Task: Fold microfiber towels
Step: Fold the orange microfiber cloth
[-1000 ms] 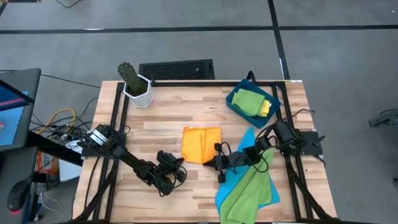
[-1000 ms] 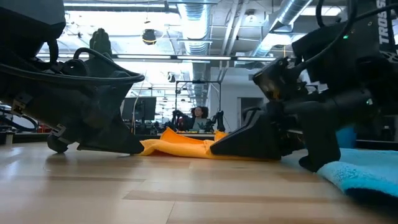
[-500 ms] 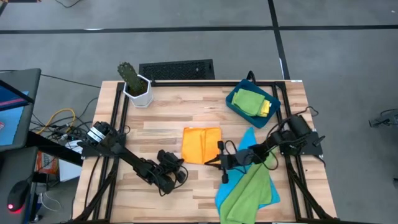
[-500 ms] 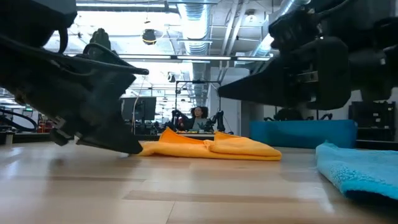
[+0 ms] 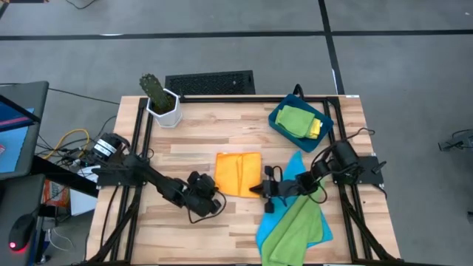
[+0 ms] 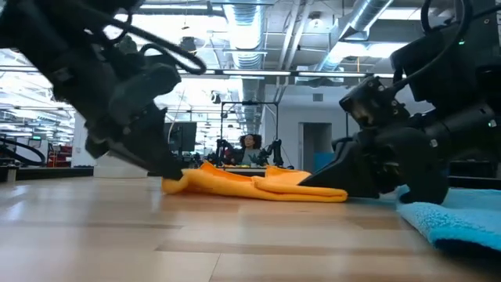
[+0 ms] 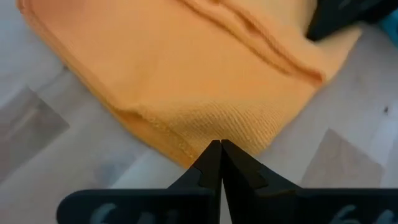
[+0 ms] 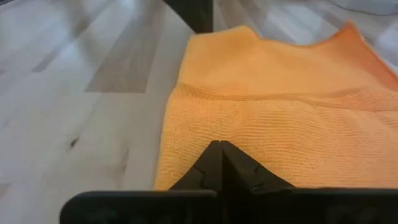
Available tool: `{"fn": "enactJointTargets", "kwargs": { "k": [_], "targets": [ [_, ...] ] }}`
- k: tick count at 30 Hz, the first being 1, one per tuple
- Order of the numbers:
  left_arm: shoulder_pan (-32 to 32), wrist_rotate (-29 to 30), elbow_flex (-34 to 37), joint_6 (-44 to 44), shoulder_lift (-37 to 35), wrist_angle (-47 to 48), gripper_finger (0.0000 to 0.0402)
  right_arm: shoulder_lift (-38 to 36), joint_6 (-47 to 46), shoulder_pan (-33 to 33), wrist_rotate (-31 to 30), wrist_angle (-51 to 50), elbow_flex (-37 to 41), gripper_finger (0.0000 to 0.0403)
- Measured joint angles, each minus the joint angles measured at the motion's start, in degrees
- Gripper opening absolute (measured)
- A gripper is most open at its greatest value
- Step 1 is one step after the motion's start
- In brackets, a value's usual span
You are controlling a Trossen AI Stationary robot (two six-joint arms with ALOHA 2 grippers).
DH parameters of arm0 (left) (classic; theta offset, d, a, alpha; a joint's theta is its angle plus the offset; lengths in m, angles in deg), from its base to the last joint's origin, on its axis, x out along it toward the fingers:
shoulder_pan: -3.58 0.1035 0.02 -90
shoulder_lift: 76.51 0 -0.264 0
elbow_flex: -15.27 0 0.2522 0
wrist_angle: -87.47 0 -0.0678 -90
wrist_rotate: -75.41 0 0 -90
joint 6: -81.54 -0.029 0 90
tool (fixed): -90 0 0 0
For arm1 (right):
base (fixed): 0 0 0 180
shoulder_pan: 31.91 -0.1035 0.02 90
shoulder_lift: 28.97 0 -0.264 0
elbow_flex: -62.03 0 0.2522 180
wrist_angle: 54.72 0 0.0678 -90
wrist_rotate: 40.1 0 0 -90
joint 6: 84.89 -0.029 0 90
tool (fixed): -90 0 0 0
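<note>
Left gripper (image 5: 215, 193) and right gripper (image 5: 260, 190), jaws closed, flank orange towel (image 5: 239, 172); cactus pot (image 5: 162, 108), blue tray (image 5: 277, 120) behind.

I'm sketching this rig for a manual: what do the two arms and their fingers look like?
Both arms are matte black, slim and jointed, with loose black cables looping near the wrists. The left gripper and right gripper each end in two dark, wedge-shaped fingers tapering to a point. White lettering on the right arm is partly legible.
</note>
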Motion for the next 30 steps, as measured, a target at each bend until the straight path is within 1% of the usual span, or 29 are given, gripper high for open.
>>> {"fn": "enactJointTargets", "kwargs": {
  "k": [7,11,15,21,26,30],
  "targets": [
    [2.61,-3.63,-0.02,-4.27,-6.18,0.55,0.0,0.53,0.27,0.01,0.22,0.61,-0.28,0.0019],
    [4.04,-5.58,-0.11,-6.18,-9.71,0.35,0.0,0.5,0.27,0.01,0.28,0.48,-0.25,0.0023],
    [6.33,-9.46,-0.72,-9.04,-10.35,-1.5,0.0,0.5,0.29,0.01,0.32,0.47,-0.25,0.0027],
    [9.01,-14.16,-7.98,-16.96,-6.61,-1.67,0.0,0.51,0.35,0.01,0.38,0.54,-0.25,0.0019],
    [9.43,-16.11,-15.55,-23.23,-2.69,-1.27,0.0,0.54,0.38,0.01,0.41,0.68,-0.23,0.0025],
    [9.48,-17.55,-20.54,-26.38,2.31,-0.41,0.0,0.54,0.4,0.01,0.42,0.72,-0.24,0.0028]
  ]
}}
